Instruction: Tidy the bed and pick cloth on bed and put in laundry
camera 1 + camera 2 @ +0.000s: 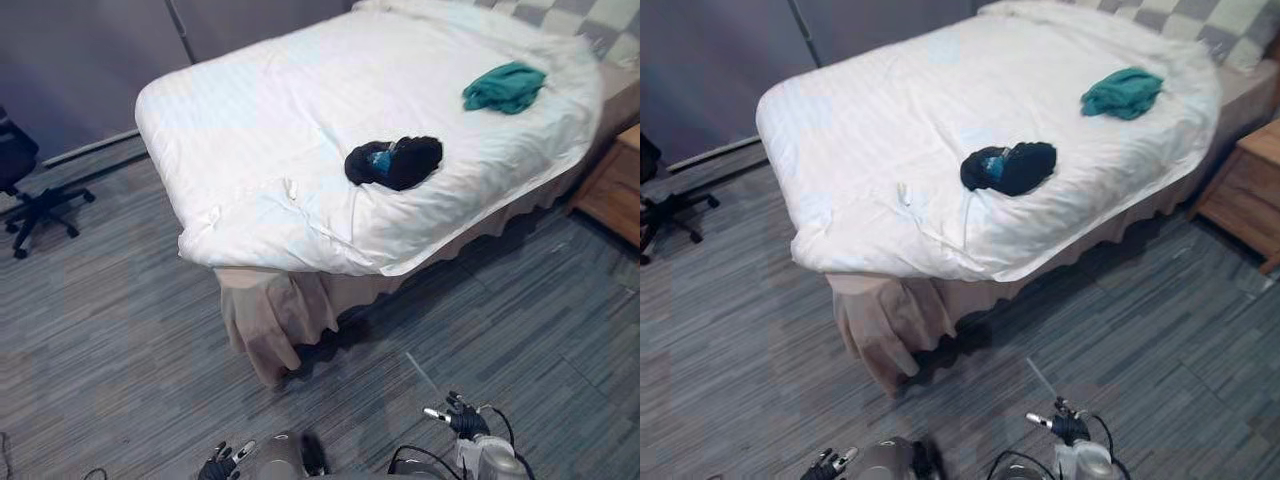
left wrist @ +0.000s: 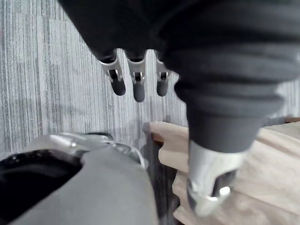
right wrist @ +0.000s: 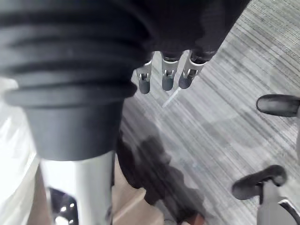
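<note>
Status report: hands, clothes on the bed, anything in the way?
Left hand, right hand open, empty. Black bundled cloth and teal crumpled cloth lie on white duvet. Black office chair far left.

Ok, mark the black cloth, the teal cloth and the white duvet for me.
black cloth [image 1: 395, 162], left eye view, middle of the bundle
teal cloth [image 1: 505, 87], left eye view, centre of the heap
white duvet [image 1: 250, 110], left eye view, bare stretch near the foot end
</note>
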Controlling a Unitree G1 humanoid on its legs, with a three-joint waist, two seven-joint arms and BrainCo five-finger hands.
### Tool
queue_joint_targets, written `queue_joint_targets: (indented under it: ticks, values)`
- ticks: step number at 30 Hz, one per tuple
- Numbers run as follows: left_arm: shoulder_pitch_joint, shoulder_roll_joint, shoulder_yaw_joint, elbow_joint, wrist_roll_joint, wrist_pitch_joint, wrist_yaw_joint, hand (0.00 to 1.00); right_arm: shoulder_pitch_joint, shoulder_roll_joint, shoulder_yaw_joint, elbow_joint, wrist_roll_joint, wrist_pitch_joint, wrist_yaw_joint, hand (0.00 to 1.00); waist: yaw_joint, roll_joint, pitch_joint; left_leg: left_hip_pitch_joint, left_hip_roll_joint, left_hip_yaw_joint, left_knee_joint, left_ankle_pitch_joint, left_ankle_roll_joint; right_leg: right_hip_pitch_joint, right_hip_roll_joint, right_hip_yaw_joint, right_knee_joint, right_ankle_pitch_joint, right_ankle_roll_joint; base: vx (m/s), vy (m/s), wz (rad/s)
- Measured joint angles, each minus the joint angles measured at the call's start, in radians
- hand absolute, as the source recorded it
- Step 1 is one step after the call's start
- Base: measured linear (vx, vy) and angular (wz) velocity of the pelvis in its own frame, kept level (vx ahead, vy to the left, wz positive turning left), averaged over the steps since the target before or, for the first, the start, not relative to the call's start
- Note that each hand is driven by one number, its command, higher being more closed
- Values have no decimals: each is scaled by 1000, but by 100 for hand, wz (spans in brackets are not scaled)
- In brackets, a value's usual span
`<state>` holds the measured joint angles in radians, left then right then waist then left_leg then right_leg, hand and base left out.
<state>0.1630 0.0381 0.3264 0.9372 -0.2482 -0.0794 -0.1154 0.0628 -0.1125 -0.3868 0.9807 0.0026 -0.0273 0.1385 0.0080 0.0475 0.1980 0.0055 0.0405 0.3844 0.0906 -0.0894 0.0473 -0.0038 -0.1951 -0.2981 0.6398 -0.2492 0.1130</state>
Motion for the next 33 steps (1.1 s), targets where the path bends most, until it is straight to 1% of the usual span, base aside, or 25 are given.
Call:
queue_joint_targets:
  ticks: [1, 3, 4, 5, 6, 7, 8, 9, 10, 11, 12, 14, 17, 19, 20, 21, 22, 23, 24, 27, 28, 29, 30, 32, 33]
  values:
    - [-19, 21, -10, 8, -21, 3, 25, 0, 28, 26, -1, 5, 0, -1, -2, 0, -13, -7, -3, 35, 2, -71, -17, -8, -12, -41, 7, 13, 7, -48, -12, 384, -131, 122]
    - [-39, 38, -8, 10, -39, -2, 36, 0, 50, 31, -7, 24, 2, -10, -8, 0, -17, -14, -5, 60, 14, -129, -18, -4, -33, -72, 23, 51, -67, -51, -14, 431, -180, 142]
    - [-59, 49, 9, 7, -61, -3, 39, 0, 66, 38, -6, 24, 35, -23, -24, 0, -20, -15, -7, 71, 32, -195, -13, -8, -43, -94, 47, 123, -174, -34, -16, 364, -227, 149]
    - [-63, 54, 21, 3, -70, -4, 39, 0, 67, 43, -5, 22, 48, -24, -32, 0, -20, -21, -10, 72, 37, -208, -7, -9, -51, -105, 53, 153, -229, -5, -19, 347, -235, 144]
    - [-60, 60, 43, -7, -75, -3, 39, 0, 69, 55, -1, 20, 67, -23, -44, 0, -18, -36, -16, 79, 41, -209, 5, -20, -78, -104, 49, 182, -328, 80, -19, 341, -249, 92]
    - [-51, 77, 73, -31, -94, -1, 48, 0, 75, 76, -1, 18, 89, -16, -64, 0, -7, -83, -27, 96, 29, -200, 23, -52, -122, -113, 21, 205, -411, 299, -16, 361, -315, 71]
    - [-43, 79, 113, -31, -118, 3, 61, 0, 69, 72, 0, 23, 95, -4, -72, 0, 12, -93, -34, 118, 48, -198, 42, -80, -145, -99, 27, 198, -378, 222, -17, 360, -332, 26]
    - [-33, 76, 123, -31, -132, 4, 70, 0, 64, 67, 0, 23, 97, -1, -72, 0, 20, -66, -38, 119, 72, -188, 46, -81, -147, -97, 44, 191, -385, 221, -20, 266, -290, -15]
    - [-22, 73, 140, -31, -150, 4, 74, 0, 59, 53, 0, 16, 97, -4, -70, 0, 25, -55, -55, 121, 99, -165, 47, -80, -152, -94, 70, 190, -398, 225, -25, 265, -260, -29]
    - [-28, 73, 178, -41, -188, 0, 82, 0, 53, 31, -1, 17, 96, 0, -64, 0, 25, -26, -55, 137, 121, -135, 31, -75, -166, -63, 94, 177, -435, 223, -29, 262, -259, -20]
    - [-42, 74, 211, -77, -213, -10, 95, 0, 53, 16, -4, 20, 96, 12, -60, 0, 24, -7, -61, 145, 128, -132, 7, -68, -177, -52, 107, 166, -463, 220, -35, 241, -219, -6]
    - [-71, 98, 245, -161, -231, -52, 127, 0, 60, -2, -5, 24, 97, 36, -61, 0, 22, 5, -60, 164, 133, -132, -21, -53, -195, -25, 117, 157, -494, 214, -47, 106, -102, 5]
    - [-109, 198, 252, -325, -231, -149, 187, 0, 75, -2, -4, 32, 116, 48, -62, 0, 15, 4, -70, 171, 138, -127, -45, -52, -197, 2, 130, 150, -548, 223, -61, 9, -41, 1]
    - [-141, 279, 248, -478, -158, -238, 239, 0, 92, 12, -2, 37, 119, 47, -70, 0, 13, -8, -79, 159, 139, -116, -59, -52, -197, 4, 134, 151, -598, 256, -67, -54, 9, -7]
    - [-148, 297, 241, -518, -136, -255, 249, 0, 101, 16, -2, 37, 119, 47, -72, 0, 13, -5, -81, 150, 138, -115, -58, -52, -197, 4, 132, 151, -615, 266, -65, -67, 13, -4]
    - [-167, 338, 224, -606, -93, -287, 247, 0, 119, 22, -2, 37, 120, 47, -75, 0, 12, -14, -92, 135, 132, -110, -57, -52, -197, 6, 129, 152, -651, 291, -62, -58, 19, -8]
    - [-182, 363, 213, -646, -69, -302, 238, 0, 127, 23, -3, 36, 125, 47, -76, 0, 12, -17, -95, 134, 127, -105, -58, -51, -196, 8, 126, 156, -669, 304, -60, -53, 35, -16]
    - [-197, 389, 194, -674, -55, -312, 228, 0, 136, 22, -3, 35, 127, 47, -78, 0, 12, -15, -97, 135, 123, -94, -60, -51, -196, 11, 125, 164, -685, 315, -59, -42, 46, -24]
    - [-227, 426, 161, -692, -27, -329, 193, 0, 145, 21, -5, 30, 128, 47, -79, 0, 3, -10, -101, 135, 115, -83, -62, -50, -194, 14, 121, 174, -707, 331, -55, -31, 39, -20]
    - [-305, 468, 64, -688, 1, -331, 120, 0, 161, 21, -10, 18, 125, 49, -78, 0, -17, 1, -108, 139, 103, -74, -72, -47, -189, 20, 117, 183, -730, 348, -51, -19, 20, -14]
    - [-345, 481, -2, -683, 21, -330, 83, 0, 161, 21, -22, 17, 125, 49, -77, 0, -26, 13, -111, 138, 100, -63, -75, -47, -189, 8, 117, 197, -731, 351, -49, -15, 25, -23]
    - [-366, 484, -30, -674, 37, -329, 70, 0, 160, 21, -25, 16, 123, 49, -77, 0, -28, 16, -111, 137, 99, -57, -76, -47, -189, 3, 117, 204, -730, 353, -49, -12, 22, -27]
    - [-408, 486, -84, -648, 75, -317, 55, 0, 157, 21, -28, 16, 123, 49, -77, 0, -34, 24, -106, 138, 98, -49, -77, -47, -189, 0, 118, 210, -730, 355, -48, -9, 4, -22]
    - [-468, 484, -202, -569, 162, -267, 37, 0, 143, 23, -29, 13, 126, 41, -79, 0, -69, 33, -95, 138, 92, -34, -85, -47, -189, -17, 124, 231, -730, 358, -49, -11, 2, -27]
    - [-477, 482, -222, -556, 185, -254, 32, 0, 139, 24, -28, 13, 130, 36, -81, 0, -76, 32, -88, 136, 93, -31, -86, -47, -189, -23, 125, 235, -730, 359, -49, -10, -6, -37]
